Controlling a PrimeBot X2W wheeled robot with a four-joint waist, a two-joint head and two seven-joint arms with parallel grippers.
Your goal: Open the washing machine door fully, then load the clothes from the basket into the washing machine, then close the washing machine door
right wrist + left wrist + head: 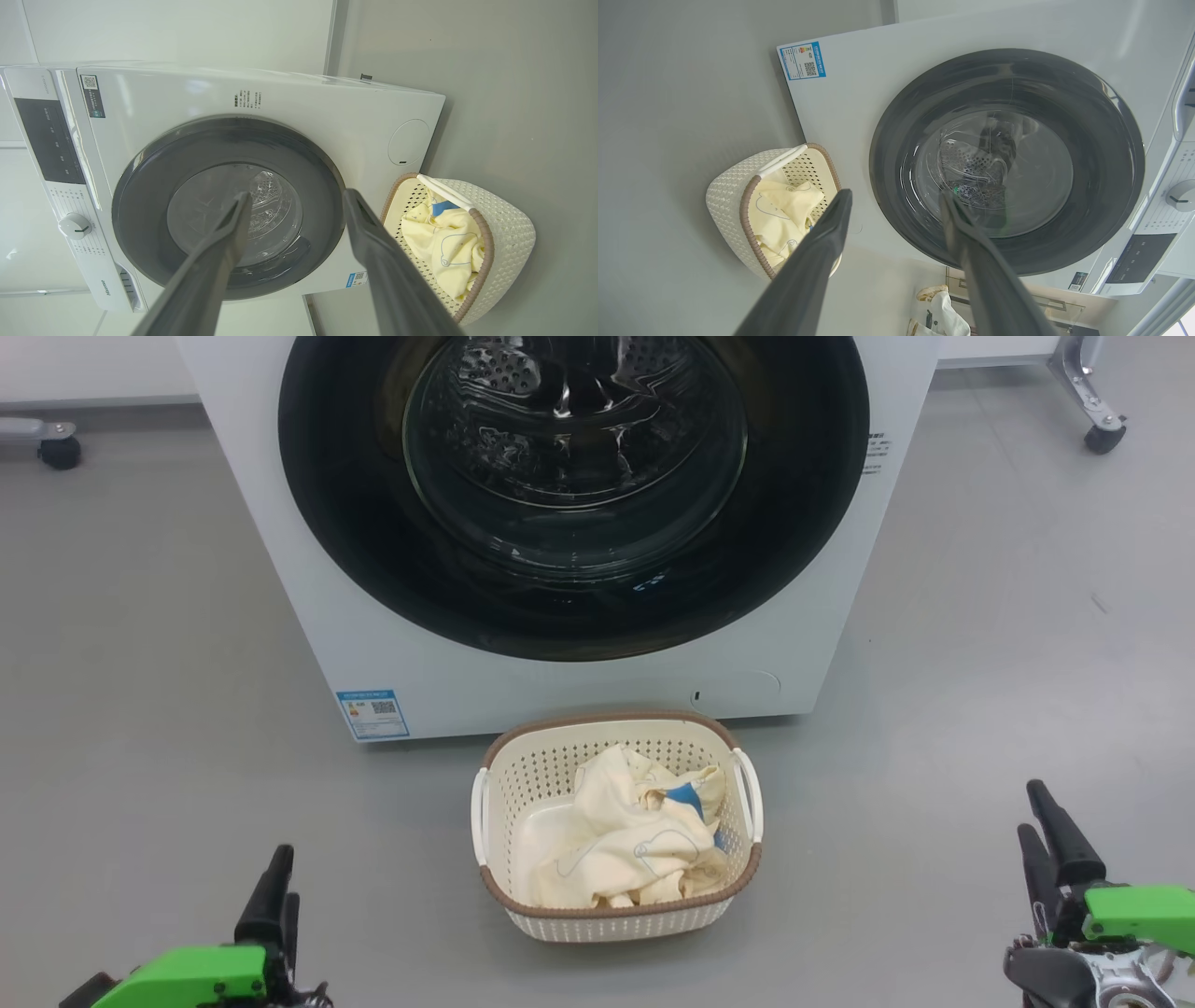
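The white washing machine (280, 579) stands straight ahead, its round black door (345, 523) shut flat against the front. Through the glass window (574, 457) I see the perforated drum. On the floor just before it sits the cream basket (607, 721), holding the pale yellow clothes (616, 845) with a blue patch. My left gripper (285, 873) is low at the left and my right gripper (1030, 807) low at the right. Both are well short of the basket, open and empty. The wrist views show the left gripper (895, 193) and the right gripper (297, 192) with jaws wide apart, facing the door.
Grey floor (149, 663) lies on both sides of the machine and basket. Caster wheels of other equipment stand at the far left (58, 450) and far right (1104, 434). The machine's control panel with a round knob (74, 227) runs along its top.
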